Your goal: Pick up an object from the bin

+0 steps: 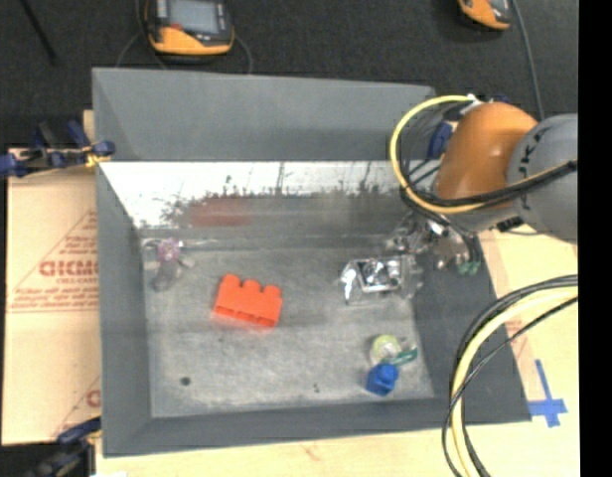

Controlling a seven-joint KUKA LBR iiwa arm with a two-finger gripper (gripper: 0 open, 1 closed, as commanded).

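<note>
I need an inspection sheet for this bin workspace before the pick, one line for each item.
Surface: grey bin floor, scuffed; dark specks on the back wall.
Job's things: orange toy brick left of centre; blue piece and pale green round piece close together by the front right corner; small pale pink thing near the left wall.
Clutter: nothing seen.
Grippers: silver tool low in the right part of the bin, apart from all four things.
Cables: yellow and black cables loop round the orange wrist cover.
Surroundings: two orange-and-black devices on the dark floor behind the bin.
</note>
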